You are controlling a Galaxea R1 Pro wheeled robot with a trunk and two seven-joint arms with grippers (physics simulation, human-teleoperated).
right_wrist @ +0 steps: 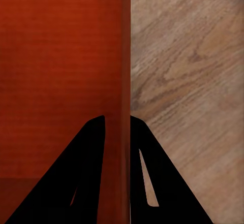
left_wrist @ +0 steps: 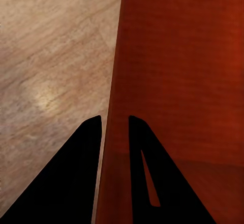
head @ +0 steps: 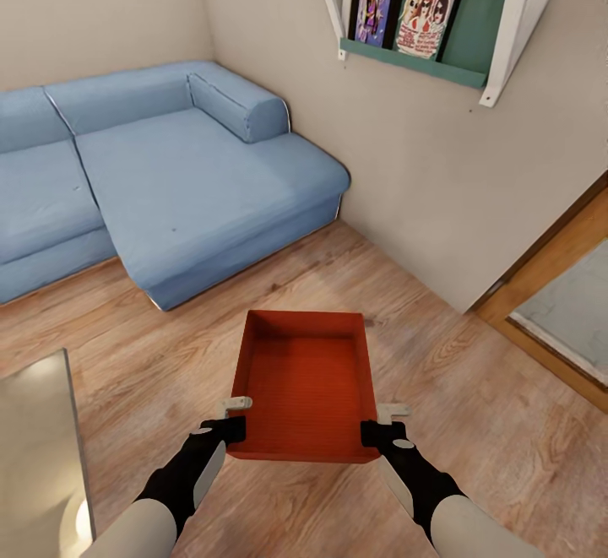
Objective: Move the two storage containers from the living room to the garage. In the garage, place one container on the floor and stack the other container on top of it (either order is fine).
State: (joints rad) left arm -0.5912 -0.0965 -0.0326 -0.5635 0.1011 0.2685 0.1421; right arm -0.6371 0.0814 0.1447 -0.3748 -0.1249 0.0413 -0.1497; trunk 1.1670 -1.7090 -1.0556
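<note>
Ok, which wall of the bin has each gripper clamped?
Left gripper pinches the bin's left side wall, right gripper the right side wall, both near the corners closest to the robot.

One orange-red storage container (head: 306, 381) sits in front of the single blue corner sofa (head: 152, 178). Two end effectors meet it, the left end effector (head: 226, 433) and the right end effector (head: 382, 435). Above the sofa, one wall shelf (head: 414, 60) carries what look like two framed pictures (head: 374, 6).
</note>
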